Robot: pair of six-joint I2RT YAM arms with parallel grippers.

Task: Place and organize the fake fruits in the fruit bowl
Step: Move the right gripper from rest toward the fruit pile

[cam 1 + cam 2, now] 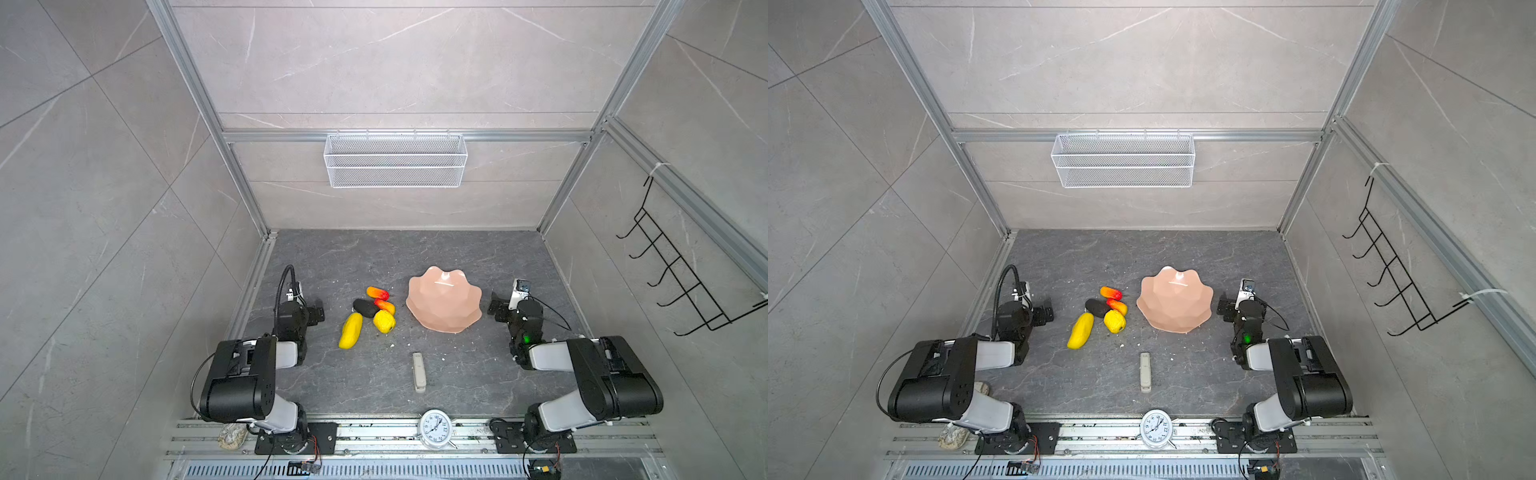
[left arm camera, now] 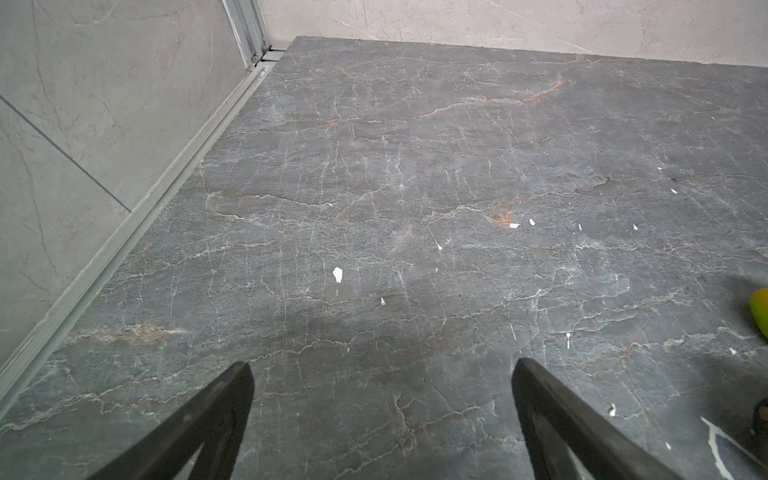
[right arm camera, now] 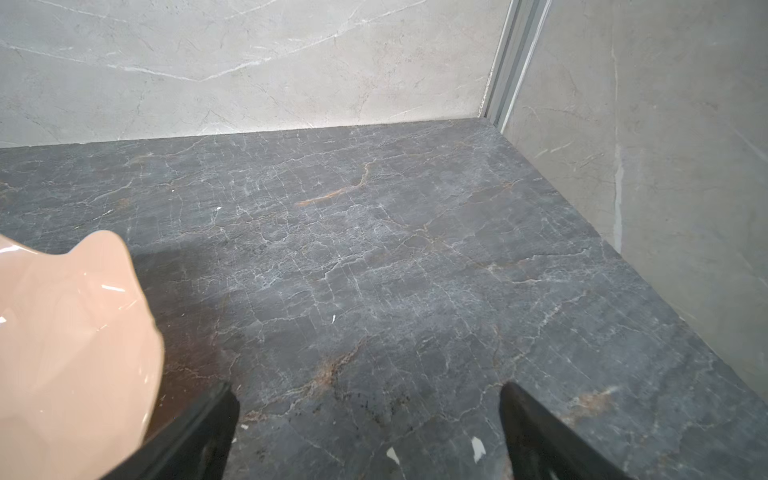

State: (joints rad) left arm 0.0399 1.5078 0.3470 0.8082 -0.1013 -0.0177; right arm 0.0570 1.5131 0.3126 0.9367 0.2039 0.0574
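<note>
In both top views the upper surface (image 1: 374,257) lies bare. Fruits (image 1: 365,308) left of centre, bowl (image 1: 444,305) right of centre and bar (image 1: 419,372) below block passage; a narrow gap separates fruits from bowl.

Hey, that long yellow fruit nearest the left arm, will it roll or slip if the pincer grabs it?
Probably slippery: the long yellow fruit looks smooth and glossy. Its rounded, tapering body could roll sideways if nudged, hardly lengthwise. It holds its curved shape lying on the table, so likely stiff.

salmon-pink bowl (image 1: 444,305), yellow, black and red-orange fruits (image 1: 365,308) (grey veined tabletop (image 1: 465,374))
</note>
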